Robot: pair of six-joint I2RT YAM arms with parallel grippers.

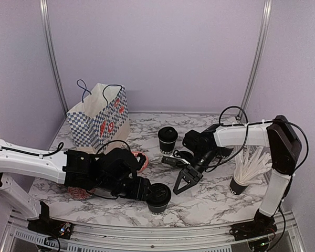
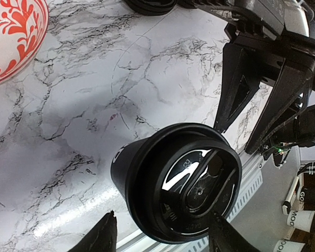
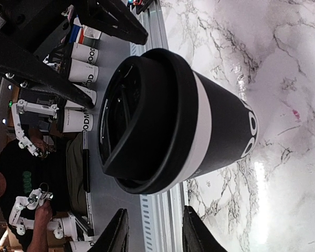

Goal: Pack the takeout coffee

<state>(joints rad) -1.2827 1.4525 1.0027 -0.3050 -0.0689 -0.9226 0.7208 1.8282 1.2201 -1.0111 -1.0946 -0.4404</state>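
**Overhead view.** A lidded coffee cup (image 1: pixel 158 197) stands upright on the marble tabletop (image 1: pixel 210 202) at lower centre of the frame, close to the front rail. The left tool (image 2: pixel 163 223) reaches it from the left. In the left wrist view its fingers (image 2: pixel 104 239) are spread wide, one on each side of the cup's black lid (image 2: pixel 197 189). Whether they touch the cup cannot be told.

The right tool (image 1: pixel 185 184) hangs just above and to the right of the same cup in the frame. Its jaws are parted in a V and hold nothing. The right wrist view shows the cup beyond the fingertips, with white lettering on its side.

A second lidded coffee cup (image 1: pixel 167 139) stands upright at centre frame, well apart from the first.

A paper bag (image 1: pixel 102 118) with blue check and red print stands open at upper left. A red patterned bowl (image 1: pixel 140 160) lies at centre left, just above the left arm. A second bowl (image 1: pixel 76 193) is partly hidden under that arm at lower left. A black cup of white straws (image 1: pixel 244 176) stands at right, beside the right arm.
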